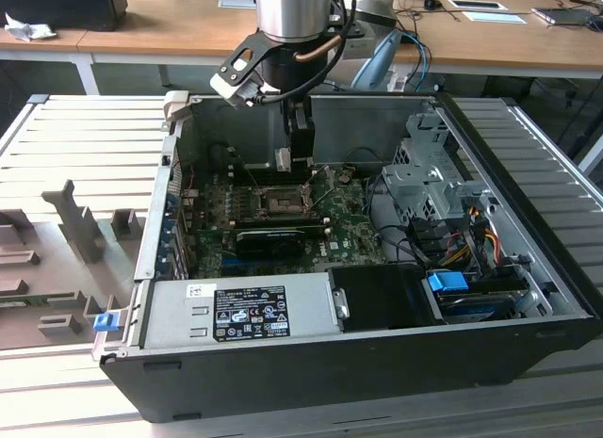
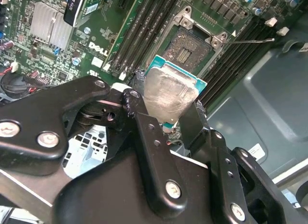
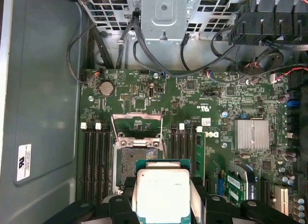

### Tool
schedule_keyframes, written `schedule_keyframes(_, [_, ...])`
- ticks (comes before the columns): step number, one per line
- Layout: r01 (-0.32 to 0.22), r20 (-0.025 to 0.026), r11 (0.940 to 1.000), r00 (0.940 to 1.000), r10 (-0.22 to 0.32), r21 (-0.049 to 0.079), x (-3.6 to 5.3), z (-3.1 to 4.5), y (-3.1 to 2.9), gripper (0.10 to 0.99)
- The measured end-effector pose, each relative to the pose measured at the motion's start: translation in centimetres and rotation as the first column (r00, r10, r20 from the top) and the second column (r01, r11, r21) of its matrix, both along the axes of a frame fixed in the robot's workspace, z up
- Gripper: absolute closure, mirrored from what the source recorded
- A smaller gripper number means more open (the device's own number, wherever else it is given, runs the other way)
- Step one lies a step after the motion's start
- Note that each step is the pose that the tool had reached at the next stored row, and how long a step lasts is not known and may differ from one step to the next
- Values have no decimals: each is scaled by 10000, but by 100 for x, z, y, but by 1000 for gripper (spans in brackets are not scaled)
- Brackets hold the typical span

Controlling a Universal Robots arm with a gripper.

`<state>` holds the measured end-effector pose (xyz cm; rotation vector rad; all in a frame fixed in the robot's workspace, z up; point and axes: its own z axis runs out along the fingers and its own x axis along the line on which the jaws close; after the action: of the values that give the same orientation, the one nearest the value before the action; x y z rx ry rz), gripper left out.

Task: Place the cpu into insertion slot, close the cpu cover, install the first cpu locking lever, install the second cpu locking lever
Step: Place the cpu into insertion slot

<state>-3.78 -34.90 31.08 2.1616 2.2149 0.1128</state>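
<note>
CPU (image 3: 161,192) sits clamped between the two black fingers of the claw (image 3: 161,207), which closes on its opposite edges. In the first wrist view the picture edge cuts off its near side, and the fingers cover both flanks. In the second wrist view the CPU (image 2: 171,96) shows more fully, though its lower part disappears behind the claw (image 2: 168,120). Its top is a pale silvery plate with rounded corners and a dull, smeared sheen, set on a teal-green board that shows as a thin rim.

It hangs over the open socket (image 3: 132,159), not seated, and it hides part of the socket's near side in the first wrist view. The CPU cover (image 3: 137,124) stands raised at the socket's far edge, with green board visible through its window.

In the exterior view the CPU (image 1: 281,158) is only a small pale patch under the claw (image 1: 292,151), hard to make out. The socket (image 1: 280,201) lies at about 6 o'clock from it, inside the black case (image 1: 377,363) on the ribbed grey worktop (image 1: 85,127). A black finned card (image 1: 268,240) lies at 6 o'clock of the socket.
</note>
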Motion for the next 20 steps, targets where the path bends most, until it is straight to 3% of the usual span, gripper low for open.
schedule_keyframes(16, [-595, -1, 9982, 9982, 595, 1, -31, -87, 1, 557])
schedule_keyframes(20, [-658, 0, 9978, 9978, 658, 5, -45, -174, 8, 557])
